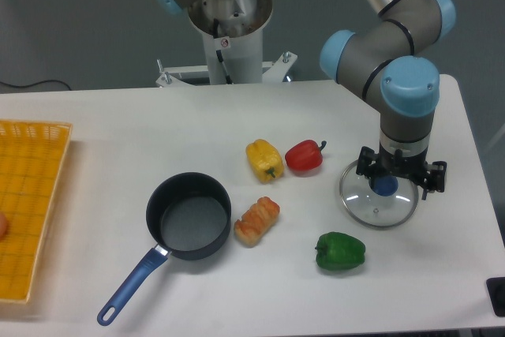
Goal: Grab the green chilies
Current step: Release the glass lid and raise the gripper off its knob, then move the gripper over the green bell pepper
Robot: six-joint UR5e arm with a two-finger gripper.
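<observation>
We pick out the green chilies [340, 251] straight away: one glossy, dark green, lumpy thing shaped like a bell pepper, much the same size as the two peppers further up. It lies on its side on the white table [118, 132], alone, with bright highlights along its bulges. It sits toward five o'clock of the table's middle, well apart from everything but the lid.

That glass lid [377, 199] lies flat just at one o'clock of the green chilies, a blue knob at its centre. The pincer [400, 181] hangs right over that knob, pointing down, dark fingers spread to either side; whether it touches or grips the knob, we cannot tell from this angle.

At nine o'clock of the lid we see the red pepper [304, 156] with its dark stem, and just beside it the yellow pepper [263, 159]. Below them lies an orange-and-white striped toy food [257, 221], touching the rim of the dark pan [189, 215], whose blue handle [130, 286] points toward seven o'clock. A yellow basket [30, 203] sits at the far nine o'clock edge.
</observation>
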